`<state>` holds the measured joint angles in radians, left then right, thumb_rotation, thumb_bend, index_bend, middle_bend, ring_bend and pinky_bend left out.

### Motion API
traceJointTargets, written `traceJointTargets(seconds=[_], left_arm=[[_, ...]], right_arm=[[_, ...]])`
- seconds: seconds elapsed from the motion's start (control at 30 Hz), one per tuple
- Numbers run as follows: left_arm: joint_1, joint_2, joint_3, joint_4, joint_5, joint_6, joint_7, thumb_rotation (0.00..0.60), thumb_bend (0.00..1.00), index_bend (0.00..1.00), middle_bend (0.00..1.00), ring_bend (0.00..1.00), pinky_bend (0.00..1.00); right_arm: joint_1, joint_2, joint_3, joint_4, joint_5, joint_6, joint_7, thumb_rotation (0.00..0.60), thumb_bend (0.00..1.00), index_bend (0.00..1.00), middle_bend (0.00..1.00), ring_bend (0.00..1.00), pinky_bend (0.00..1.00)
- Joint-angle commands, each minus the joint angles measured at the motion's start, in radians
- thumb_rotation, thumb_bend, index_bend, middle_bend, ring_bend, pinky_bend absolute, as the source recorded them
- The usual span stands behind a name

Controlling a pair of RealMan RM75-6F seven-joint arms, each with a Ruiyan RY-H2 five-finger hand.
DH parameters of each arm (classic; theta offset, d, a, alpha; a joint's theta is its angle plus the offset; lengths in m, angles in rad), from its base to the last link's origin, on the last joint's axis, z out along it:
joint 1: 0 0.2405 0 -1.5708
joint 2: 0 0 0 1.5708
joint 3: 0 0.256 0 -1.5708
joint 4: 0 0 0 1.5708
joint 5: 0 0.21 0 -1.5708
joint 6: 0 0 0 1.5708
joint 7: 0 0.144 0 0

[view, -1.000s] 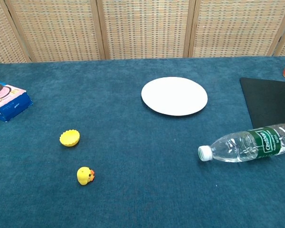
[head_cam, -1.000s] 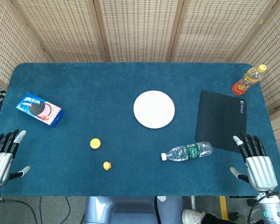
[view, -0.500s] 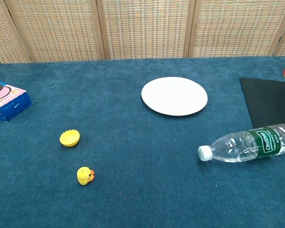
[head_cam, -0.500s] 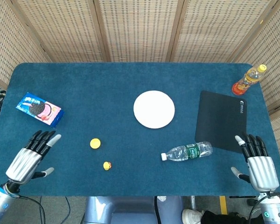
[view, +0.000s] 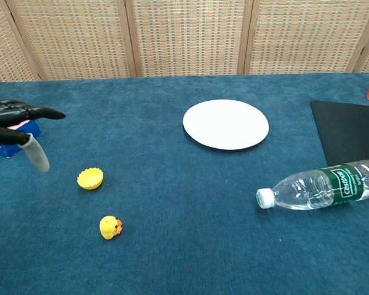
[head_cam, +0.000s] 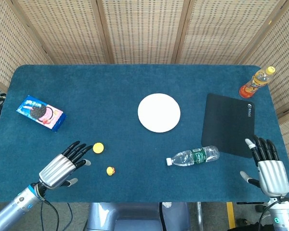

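My left hand [head_cam: 62, 166] hovers open over the front left of the blue table, fingers spread and pointing at a small yellow cap [head_cam: 98, 147]; its fingers [view: 24, 114] enter the chest view at the left edge. A yellow toy duck [head_cam: 110, 170] lies just right of that hand, also seen as the duck [view: 110, 227] in front of the cap [view: 90, 179]. My right hand [head_cam: 268, 166] stays open at the front right corner, holding nothing, right of a lying clear water bottle [head_cam: 192, 157].
A white plate [head_cam: 159, 112] sits mid-table. A black mat [head_cam: 229, 123] lies at the right, with an orange drink bottle [head_cam: 255, 82] at the far right corner. A blue cookie box [head_cam: 41, 112] rests at the left. Wicker screens stand behind the table.
My left hand has swept from the table's front left edge rightward and inward, toward the yellow cap and duck, and now shows in the chest view. The right hand has barely shifted.
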<state>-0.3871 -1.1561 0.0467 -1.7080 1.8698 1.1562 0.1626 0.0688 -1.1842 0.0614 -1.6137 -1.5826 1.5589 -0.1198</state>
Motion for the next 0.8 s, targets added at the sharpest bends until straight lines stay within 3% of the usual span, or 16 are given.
traceJointTargets(seconds=[0.03, 0.8], left_arm=[[-0.033, -0.026, -0.007, -0.012, -0.034, -0.056, 0.04, 0.6, 0.19, 0.39, 0.0, 0.0, 0.01], [-0.178, -0.184, -0.075, 0.002, -0.266, -0.296, 0.279, 0.6, 0.25, 0.35, 0.0, 0.0, 0.01]], right_arm=[[0.0, 0.002, 0.001, 0.0, 0.001, -0.001, 0.003, 0.6, 0.0, 0.08, 0.0, 0.0, 0.01], [0.004, 0.015, 0.014, 0.004, 0.029, -0.014, 0.047, 0.6, 0.0, 0.08, 0.0, 0.0, 0.01]])
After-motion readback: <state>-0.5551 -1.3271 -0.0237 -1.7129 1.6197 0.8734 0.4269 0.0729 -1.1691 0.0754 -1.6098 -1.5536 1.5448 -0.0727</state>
